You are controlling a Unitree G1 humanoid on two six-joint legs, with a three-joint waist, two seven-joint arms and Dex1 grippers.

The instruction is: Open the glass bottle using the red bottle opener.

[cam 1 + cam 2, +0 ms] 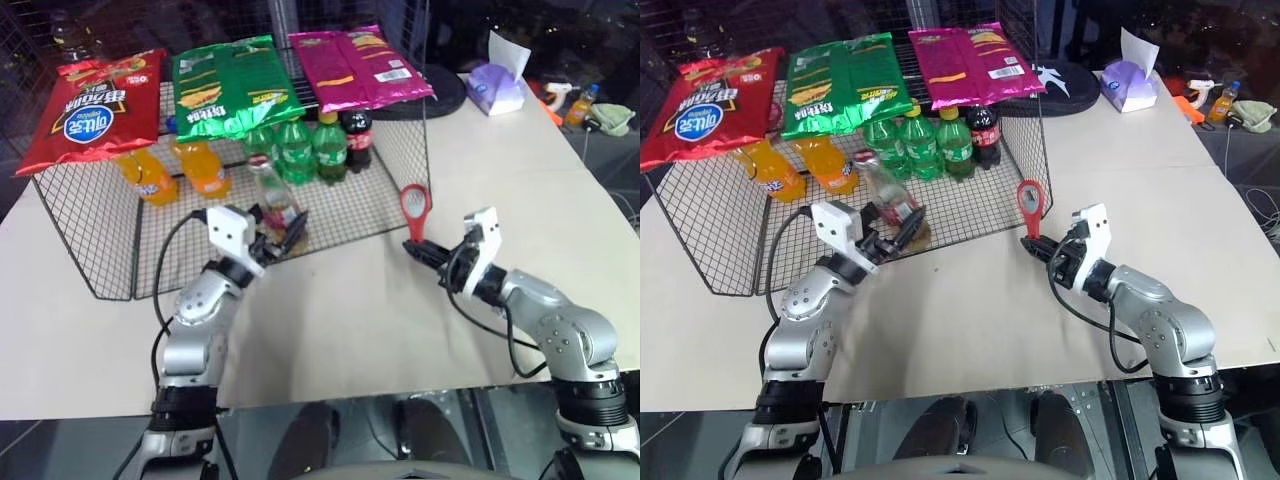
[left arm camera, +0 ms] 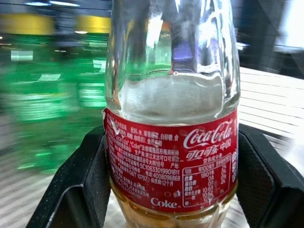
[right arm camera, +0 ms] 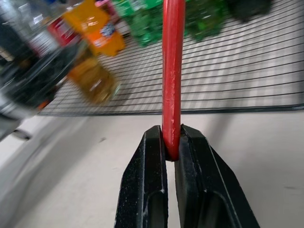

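The glass bottle (image 1: pixel 272 197), clear with a red label, leans tilted inside the front part of the wire rack. My left gripper (image 1: pixel 285 235) is shut on its lower body. In the left wrist view the bottle (image 2: pixel 171 142) stands between my two black fingers (image 2: pixel 78 190), which press on the label from both sides. The red bottle opener (image 1: pixel 415 205) stands upright with its loop head on top. My right gripper (image 1: pixel 412 245) is shut on its handle, to the right of the bottle and apart from it. The right wrist view shows the opener's red shaft (image 3: pixel 172 71) pinched between the fingertips.
A wire rack (image 1: pixel 90 250) sits at the back of the pale table (image 1: pixel 350 320). It holds orange drink bottles (image 1: pixel 205 165), green soda bottles (image 1: pixel 300 150) and a dark cola bottle (image 1: pixel 358 135). Snack bags (image 1: pixel 230 85) lie on top. A tissue box (image 1: pixel 497 85) stands back right.
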